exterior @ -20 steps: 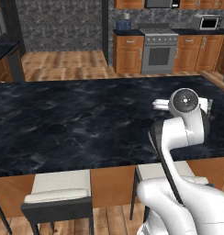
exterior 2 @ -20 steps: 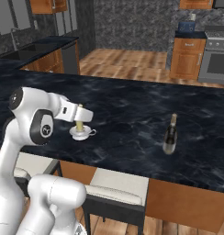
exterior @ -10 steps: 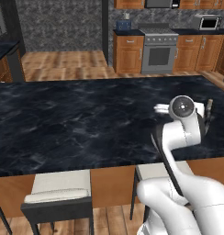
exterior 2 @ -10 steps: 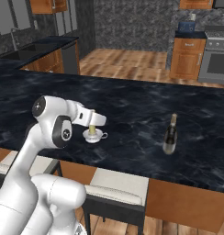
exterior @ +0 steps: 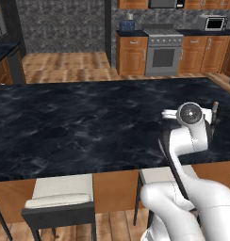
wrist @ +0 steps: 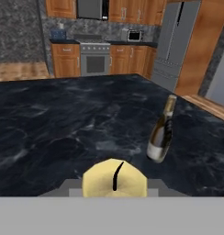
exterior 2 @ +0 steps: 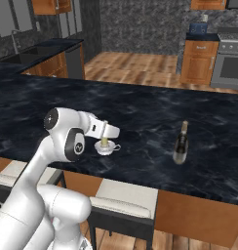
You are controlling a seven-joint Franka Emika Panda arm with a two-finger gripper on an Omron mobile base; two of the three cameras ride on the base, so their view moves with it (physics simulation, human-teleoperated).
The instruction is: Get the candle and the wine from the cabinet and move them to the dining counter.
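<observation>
On the black marble tabletop (exterior 2: 140,105), the wine bottle (exterior 2: 180,143) stands upright, well apart from our gripper (exterior 2: 107,136), nearly closed around the candle (exterior 2: 106,146). We judge an early release could tip it. Our hand view reveals the candle's wick, which the right base view does not.

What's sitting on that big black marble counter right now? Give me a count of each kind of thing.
Wine bottles: 1, the wine, standing upright.
Candles: 1, the candle, under the robot's hand.
Total: 2 things on the dining counter.
</observation>
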